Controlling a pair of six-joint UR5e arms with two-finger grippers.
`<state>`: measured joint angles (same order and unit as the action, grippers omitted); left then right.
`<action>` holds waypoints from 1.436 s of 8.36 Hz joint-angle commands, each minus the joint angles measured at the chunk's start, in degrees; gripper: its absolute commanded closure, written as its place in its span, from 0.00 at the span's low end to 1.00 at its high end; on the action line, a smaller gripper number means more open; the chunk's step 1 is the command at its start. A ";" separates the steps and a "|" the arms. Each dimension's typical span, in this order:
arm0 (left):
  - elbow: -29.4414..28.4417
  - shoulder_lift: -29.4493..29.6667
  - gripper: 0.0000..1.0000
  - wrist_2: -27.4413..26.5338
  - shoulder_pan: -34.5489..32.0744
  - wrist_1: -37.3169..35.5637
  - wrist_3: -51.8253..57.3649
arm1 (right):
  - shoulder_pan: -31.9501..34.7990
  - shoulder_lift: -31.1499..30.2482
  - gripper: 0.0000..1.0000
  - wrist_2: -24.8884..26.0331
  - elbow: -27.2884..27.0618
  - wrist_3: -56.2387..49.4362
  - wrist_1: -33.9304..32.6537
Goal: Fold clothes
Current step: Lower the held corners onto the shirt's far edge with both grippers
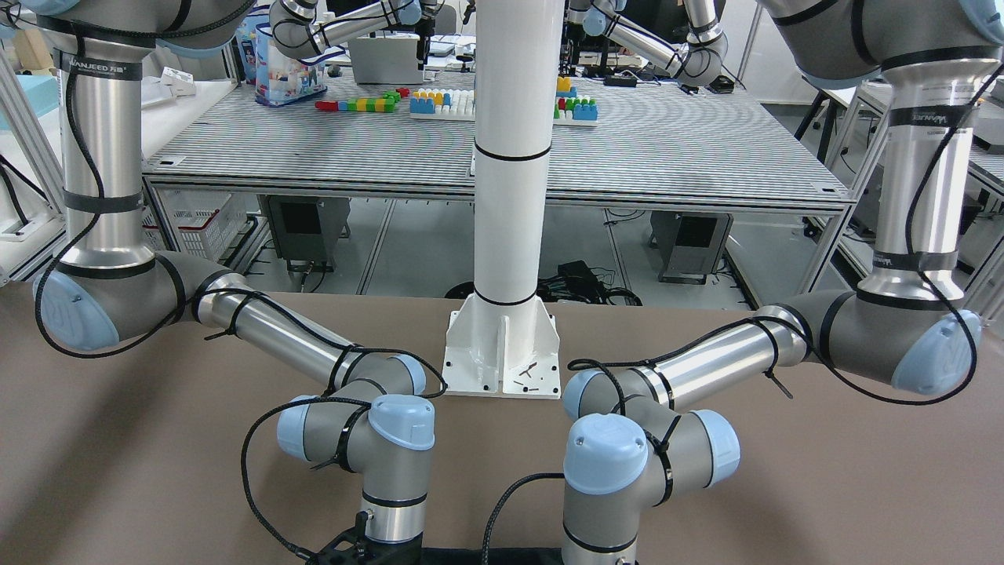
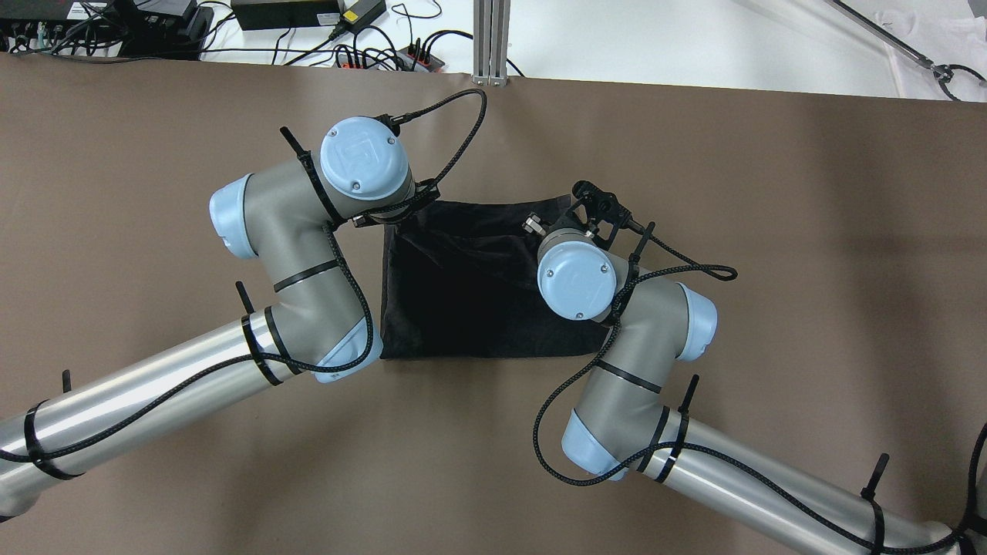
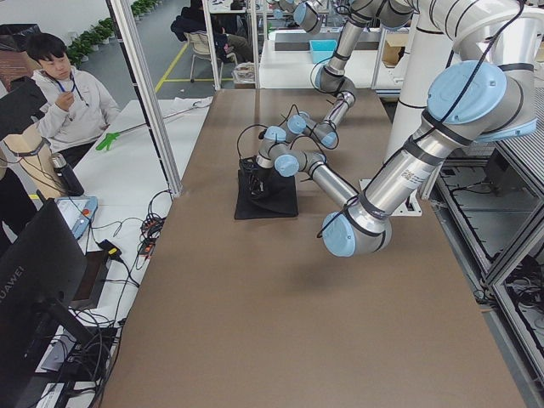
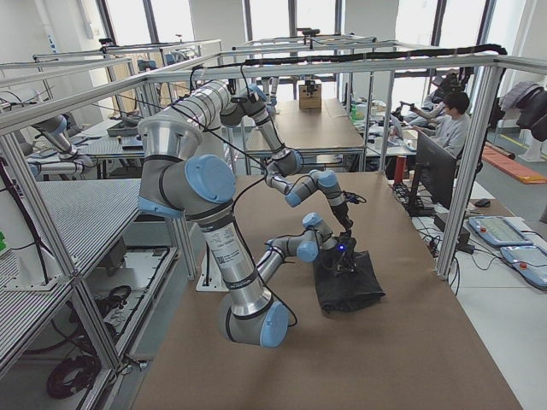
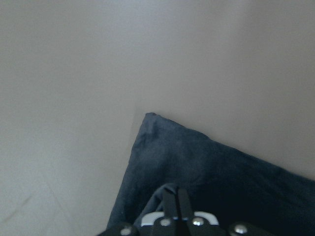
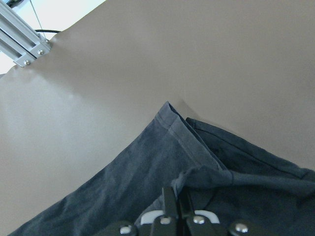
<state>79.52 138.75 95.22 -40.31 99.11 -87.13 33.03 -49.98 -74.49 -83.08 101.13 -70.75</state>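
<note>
Clothes (image 2: pixel 463 301) are held partly lifted off the table (image 2: pixel 771 231), straight out in front of the white pillar (image 1: pixel 510 196), on the operators' side of it. Both arms reach out from the pillar to the cloth's far edge. L gripper (image 5: pixel 172 196): fingers pressed together w/ a pinch of dark fabric caught btwn them, just inside the far corner. R gripper (image 6: pixel 174 196): same, clamped tight on a bunched-up ridge near the other far corner; the hem there shows a 2nd layer under it, so prob. already doubled or lifting. Looks like the release step, both far corners taken, nothing carried over yet. Next move prob. needs both grippers to open together and let go of the cloth. If they're out of sync, the cloth goes skewed.
</note>
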 commanded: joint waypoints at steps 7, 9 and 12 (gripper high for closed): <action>4.59 -4.02 0.00 0.58 -0.91 5.74 5.83 | 2.41 -1.42 0.08 -7.86 -3.14 1.41 2.73; 4.59 -4.02 0.00 0.49 -0.91 5.74 5.83 | -1.81 -5.37 0.09 -7.69 -7.16 2.23 2.90; 4.59 -4.37 0.00 0.49 -0.91 5.74 5.83 | -3.06 -6.80 0.56 -7.51 -9.82 6.67 3.17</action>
<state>84.09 134.65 95.68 -41.22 104.79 -81.30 30.63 -56.34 -82.08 -91.69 103.67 -67.75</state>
